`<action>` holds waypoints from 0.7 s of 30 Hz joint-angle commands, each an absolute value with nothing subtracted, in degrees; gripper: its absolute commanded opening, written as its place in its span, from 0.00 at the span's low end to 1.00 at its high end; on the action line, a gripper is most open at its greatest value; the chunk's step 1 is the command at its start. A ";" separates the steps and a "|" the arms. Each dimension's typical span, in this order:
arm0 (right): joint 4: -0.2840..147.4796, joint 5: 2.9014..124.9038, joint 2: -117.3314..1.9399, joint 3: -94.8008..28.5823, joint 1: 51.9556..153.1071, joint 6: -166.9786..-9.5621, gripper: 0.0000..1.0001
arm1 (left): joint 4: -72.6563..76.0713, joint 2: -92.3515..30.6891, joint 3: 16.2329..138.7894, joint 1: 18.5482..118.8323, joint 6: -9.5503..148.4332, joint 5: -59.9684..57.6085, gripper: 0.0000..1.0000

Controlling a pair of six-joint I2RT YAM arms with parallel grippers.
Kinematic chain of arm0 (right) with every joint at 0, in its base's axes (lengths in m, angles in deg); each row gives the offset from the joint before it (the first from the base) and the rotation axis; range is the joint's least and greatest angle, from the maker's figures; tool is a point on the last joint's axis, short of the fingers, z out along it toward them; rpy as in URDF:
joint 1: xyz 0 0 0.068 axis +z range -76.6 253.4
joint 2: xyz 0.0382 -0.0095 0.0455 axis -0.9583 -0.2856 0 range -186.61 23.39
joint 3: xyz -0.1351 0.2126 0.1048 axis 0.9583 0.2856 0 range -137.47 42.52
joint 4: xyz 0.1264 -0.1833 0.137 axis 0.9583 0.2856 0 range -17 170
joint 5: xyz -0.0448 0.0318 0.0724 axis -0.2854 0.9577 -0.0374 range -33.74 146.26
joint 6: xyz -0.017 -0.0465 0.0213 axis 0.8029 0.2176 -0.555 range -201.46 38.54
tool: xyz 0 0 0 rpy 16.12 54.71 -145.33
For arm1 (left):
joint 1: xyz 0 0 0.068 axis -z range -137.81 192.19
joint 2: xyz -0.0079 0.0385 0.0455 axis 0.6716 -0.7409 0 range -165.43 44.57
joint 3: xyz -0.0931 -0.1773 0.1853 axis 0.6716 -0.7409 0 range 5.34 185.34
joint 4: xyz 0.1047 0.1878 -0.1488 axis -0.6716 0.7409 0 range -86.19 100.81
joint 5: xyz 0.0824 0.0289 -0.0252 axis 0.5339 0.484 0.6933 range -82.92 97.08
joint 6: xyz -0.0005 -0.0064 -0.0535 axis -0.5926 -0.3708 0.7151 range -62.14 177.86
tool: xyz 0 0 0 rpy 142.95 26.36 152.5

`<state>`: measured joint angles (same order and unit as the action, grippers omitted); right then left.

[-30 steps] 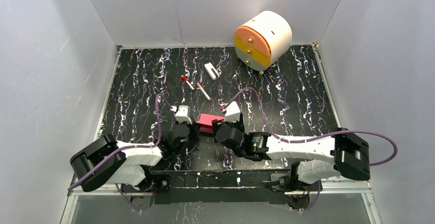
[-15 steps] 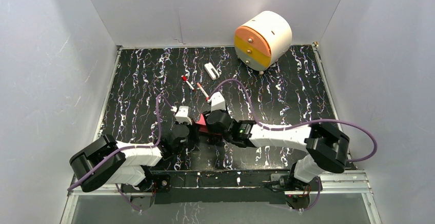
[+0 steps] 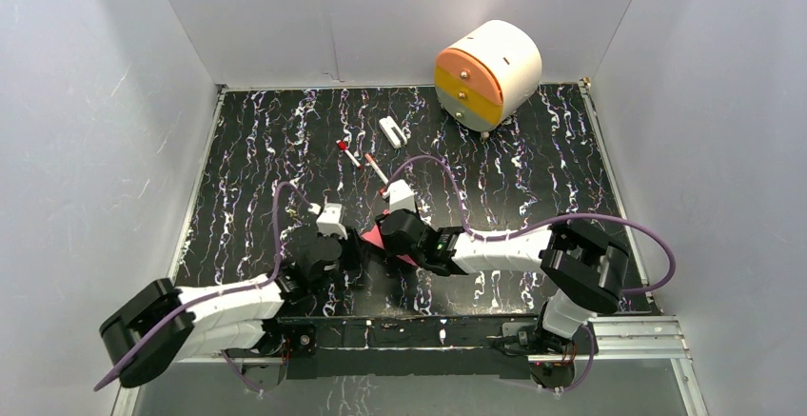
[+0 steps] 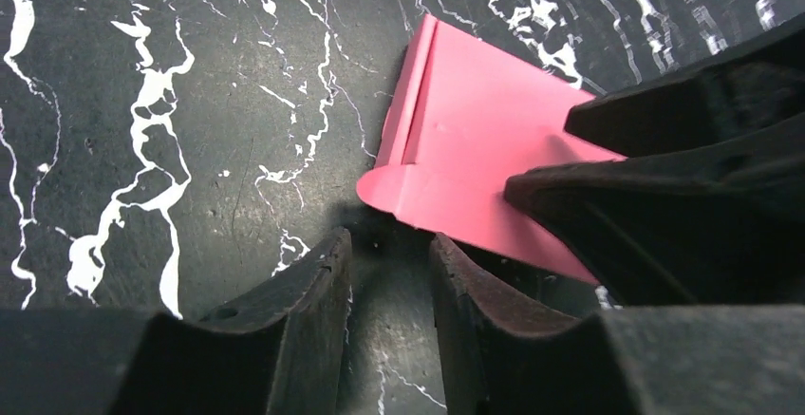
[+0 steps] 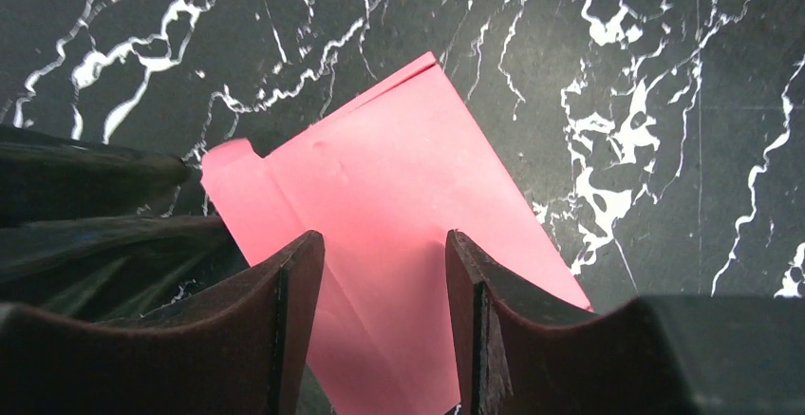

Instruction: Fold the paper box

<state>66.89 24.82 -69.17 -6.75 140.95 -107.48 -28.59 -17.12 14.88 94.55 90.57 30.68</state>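
Note:
The paper box (image 3: 373, 238) is a flat pink-red card piece lying on the black marbled table between my two grippers. In the left wrist view the paper box (image 4: 475, 163) shows a folded side strip and a small rounded tab. My left gripper (image 4: 387, 249) is slightly open and empty, its tips just short of the tab; in the top view the left gripper (image 3: 350, 247) lies left of the box. My right gripper (image 5: 384, 249) is open, its fingers down on the box (image 5: 399, 173), which passes under them; the top view shows this gripper (image 3: 387, 243) over the box.
A round white drawer unit (image 3: 487, 73) with orange and yellow fronts stands at the back right. A small white object (image 3: 392, 131) and two red-tipped pens (image 3: 350, 153) (image 3: 378, 168) lie behind the box. Grey walls close in three sides.
My right arm has swung left and down, bringing its gripper over the box. The box has turned and shifted slightly. My left arm has drawn back slightly.

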 commanded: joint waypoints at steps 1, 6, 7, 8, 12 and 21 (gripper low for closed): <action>66.11 25.80 -69.98 -4.63 140.99 -108.71 0.58 | -18.39 -7.61 15.10 94.84 95.29 30.72 0.38; 65.09 26.16 -70.93 -4.01 140.99 -108.32 0.58 | -11.31 2.06 15.29 94.75 98.78 33.89 0.62; 64.71 26.36 -71.12 -3.85 140.99 -108.06 0.58 | -10.97 2.64 15.65 94.71 98.81 34.71 0.64; 64.40 26.57 -71.30 -3.66 140.99 -107.81 0.58 | -10.65 2.20 16.29 94.69 98.73 35.51 0.66; 63.43 26.82 -71.69 -3.02 140.99 -107.16 0.58 | -11.76 -5.28 20.08 94.52 97.72 36.43 0.70; 59.61 28.15 -71.62 -0.24 140.99 -104.80 0.57 | -18.52 -21.45 25.85 89.65 94.50 29.63 0.59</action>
